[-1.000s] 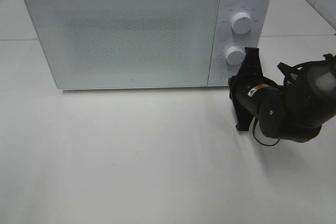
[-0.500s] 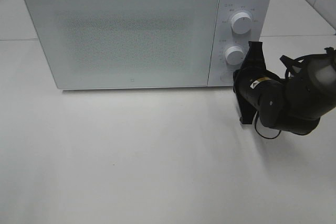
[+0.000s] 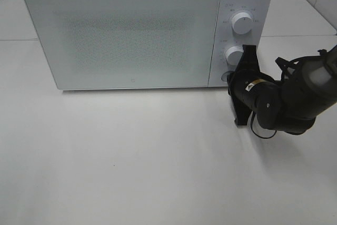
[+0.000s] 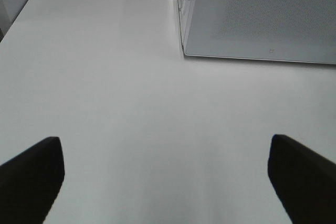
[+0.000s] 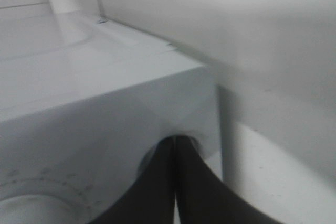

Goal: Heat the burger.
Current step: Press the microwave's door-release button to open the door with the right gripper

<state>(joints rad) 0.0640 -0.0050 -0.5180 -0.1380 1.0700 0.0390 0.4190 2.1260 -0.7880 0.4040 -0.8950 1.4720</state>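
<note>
Right wrist: closed hand [image 5: 175, 141] seemingly touches microwave [image 5: 105, 114].

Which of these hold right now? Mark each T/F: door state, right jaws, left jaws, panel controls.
1. The microwave door stands open. False: it is shut.
2. The right gripper has its jaws shut, tips at the round button at the bottom of the control panel. True.
3. The left gripper holds the burger. False: its jaws are wide apart over the bare table with nothing between them, and no burger shows in any view.
4. The panel has an upper knob and a lower knob above that button. True.
</note>
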